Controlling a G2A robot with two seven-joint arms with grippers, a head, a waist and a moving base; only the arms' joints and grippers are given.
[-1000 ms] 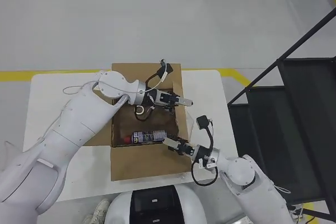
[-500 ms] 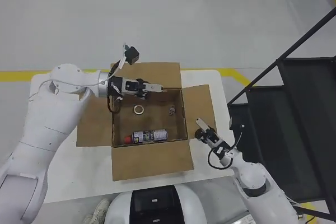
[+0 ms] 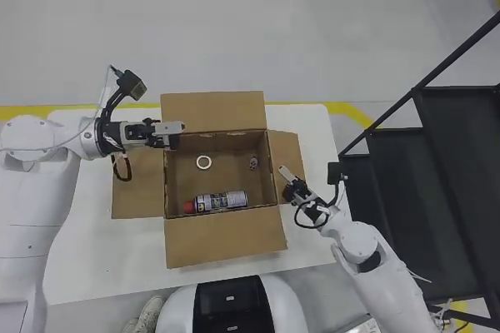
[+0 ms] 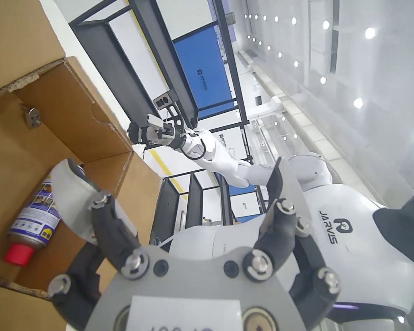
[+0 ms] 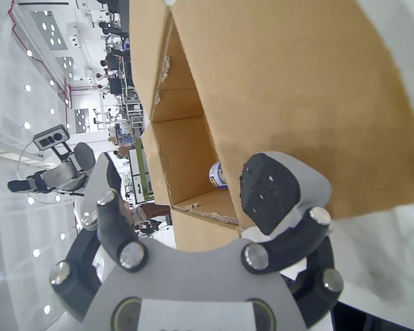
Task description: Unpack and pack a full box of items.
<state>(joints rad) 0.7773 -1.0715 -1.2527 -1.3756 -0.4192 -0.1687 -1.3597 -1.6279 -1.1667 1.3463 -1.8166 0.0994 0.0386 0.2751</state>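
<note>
While the cardboard box (image 3: 225, 237) sits wide open on the white table (image 3: 83, 241), all four flaps folded out, the left claw (image 3: 177, 127) hangs at its far left corner, fingers spread wide and holding nothing. Look through its own camera and there it is, the left claw (image 4: 174, 173) released, one pale fingertip in front of the spray can (image 4: 34, 215), the brown box wall (image 4: 89, 118) running away beyond it.

Over on the other side, the right claw (image 3: 283, 173) is above the right flap, just beside the box's right wall, also released and empty. From its wrist, the right claw (image 5: 186, 170) shows a black pad against the flap (image 5: 279, 70); whether it touches the cardboard, I cannot tell.

Between the two claws, down on the box floor, lies the spray can (image 3: 221, 201) on its side, red cap toward the left claw's side, closer to the robot than either claw's tips. Just ahead of the left claw's fingers sits a white tape ring (image 3: 205, 162). Farther along, close to the right claw's wall, rests a small metal piece (image 3: 252, 161), tucked by the far corner (image 4: 31, 117). A sliver of the can (image 5: 215, 175) peeks past the right claw's pad.
</note>
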